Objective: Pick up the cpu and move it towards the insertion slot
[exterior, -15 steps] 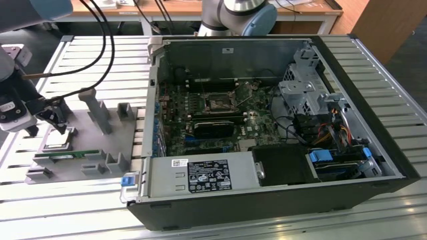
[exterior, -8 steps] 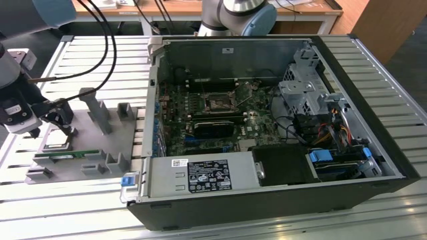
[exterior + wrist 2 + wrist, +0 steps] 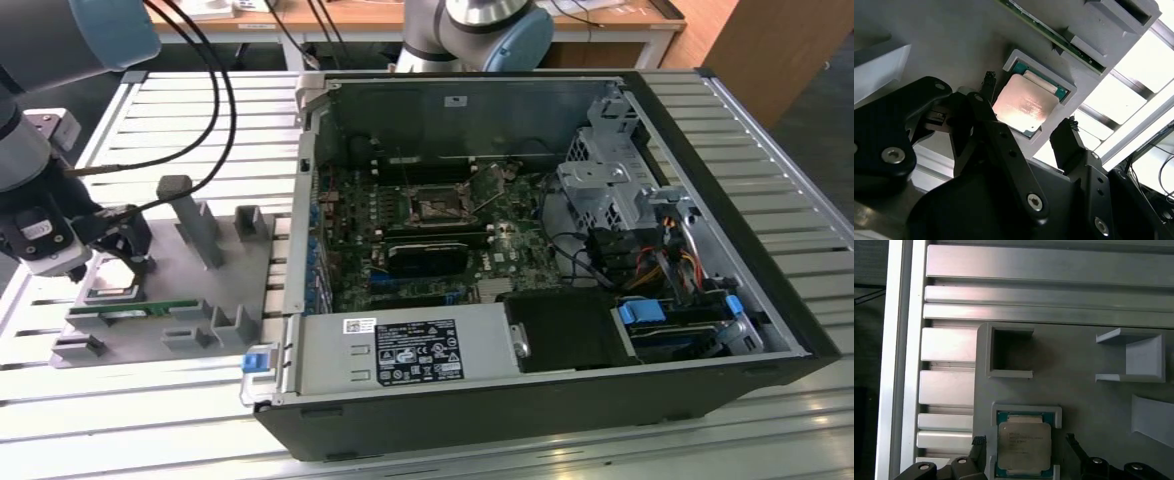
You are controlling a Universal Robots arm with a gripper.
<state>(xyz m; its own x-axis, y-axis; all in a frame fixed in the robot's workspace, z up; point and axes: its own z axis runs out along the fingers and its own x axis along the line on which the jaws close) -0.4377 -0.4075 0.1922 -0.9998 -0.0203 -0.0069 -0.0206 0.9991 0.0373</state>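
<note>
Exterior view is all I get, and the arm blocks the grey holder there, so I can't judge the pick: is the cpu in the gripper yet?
Observer: No. In both wrist views the cpu lies flat in its recess on the grey holder.
Operator: So where is the gripper relative to it?
Observer: In the second wrist view the gripper is open and straddles that recess, one finger on each side, neither touching the chip.

First wrist view: cpu [image 3: 1024, 445] one edge cropped by frame; claw [image 3: 1024, 439] body mostly cropped.
</note>
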